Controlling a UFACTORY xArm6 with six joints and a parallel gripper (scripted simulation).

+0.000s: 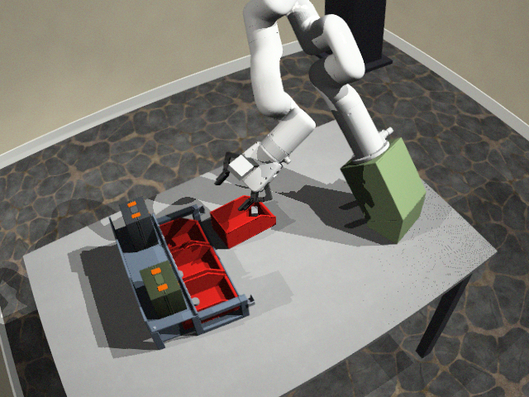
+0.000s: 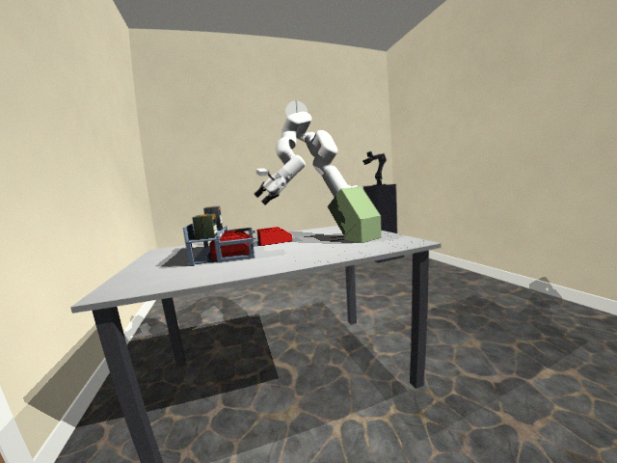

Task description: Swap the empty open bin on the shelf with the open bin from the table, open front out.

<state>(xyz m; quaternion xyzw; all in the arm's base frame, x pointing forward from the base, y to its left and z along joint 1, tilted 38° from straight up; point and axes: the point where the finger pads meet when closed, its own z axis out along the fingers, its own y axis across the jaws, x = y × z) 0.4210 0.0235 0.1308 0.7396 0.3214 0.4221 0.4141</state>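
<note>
Shelf sitting near the surface's left edge, fronts facing the arm; pincer hanging wide open above the bin, holding nothing.

1. A red open bin stands upright on the tabletop, just beside the shelf's end, with a small pale part inside.
2. Three red bins sit in a row on the shelf's front tier.

The arm is built of smooth, rounded white segments. Black fingers are carried on the white, boxy gripper. The arm is mounted on a green block base.
</note>
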